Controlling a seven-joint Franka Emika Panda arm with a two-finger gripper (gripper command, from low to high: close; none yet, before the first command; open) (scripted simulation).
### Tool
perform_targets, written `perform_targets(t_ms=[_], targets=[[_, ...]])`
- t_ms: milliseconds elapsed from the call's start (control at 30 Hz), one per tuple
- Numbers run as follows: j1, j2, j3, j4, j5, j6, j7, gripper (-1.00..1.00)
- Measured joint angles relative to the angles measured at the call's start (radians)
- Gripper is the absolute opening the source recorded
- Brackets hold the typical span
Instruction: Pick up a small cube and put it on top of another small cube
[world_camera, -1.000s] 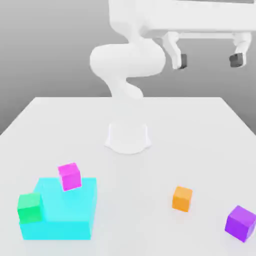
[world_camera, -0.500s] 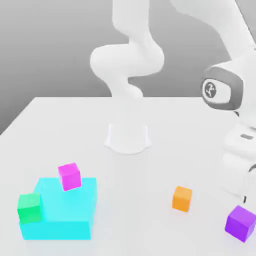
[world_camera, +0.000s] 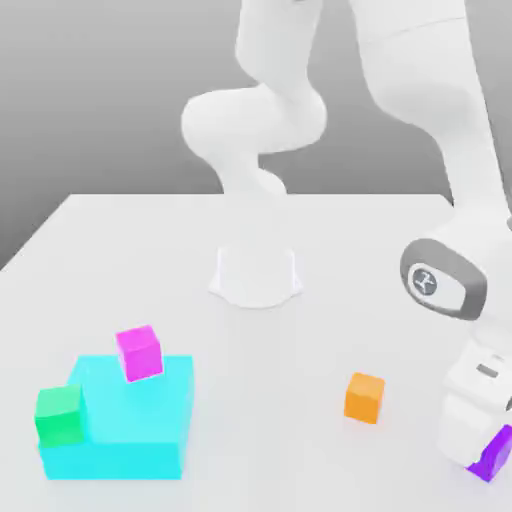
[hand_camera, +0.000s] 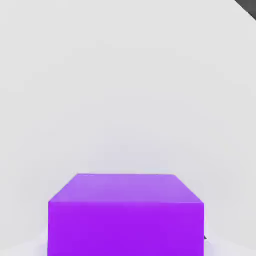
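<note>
The small violet-purple cube (world_camera: 497, 455) sits on the white table at the front of the exterior view's right, mostly covered by the arm's white hand. My gripper (world_camera: 484, 452) is lowered right over it and shut on it. In the hand view the violet cube (hand_camera: 126, 215) looms very close, resting on the table. The small orange cube (world_camera: 364, 397) stands free on the table, a short way toward the exterior view's left of the hand.
A large cyan block (world_camera: 125, 418) lies at the front left of the exterior view, with a pink-magenta cube (world_camera: 139, 352) on it and a green cube (world_camera: 59, 414) at its left corner. The arm's base (world_camera: 256, 275) stands mid-table.
The arm has swung down from high above to the violet cube, and the gripper has gone from open to shut around it. The cubes have not shifted.
</note>
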Motion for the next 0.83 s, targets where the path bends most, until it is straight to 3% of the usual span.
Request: perform_targets(t_ms=[67,400,567,700,733,833], targets=[[-0.020,-0.066,0.003,-0.013,0.032,-0.050,-0.011,-1.00],[-0.255,-0.253,-0.263,-0.058,0.122,-0.181,0.209,-1.00],[-0.486,-0.343,-0.394,-0.082,0.154,-0.245,0.341,-1.00],[-0.604,-0.268,-0.445,-0.077,0.227,-0.183,0.418,-1.00],[-0.607,-0.250,-0.444,-0.079,0.237,-0.164,0.419,1.00],[-0.607,-0.250,-0.444,-0.079,0.237,-0.164,0.419,1.00]])
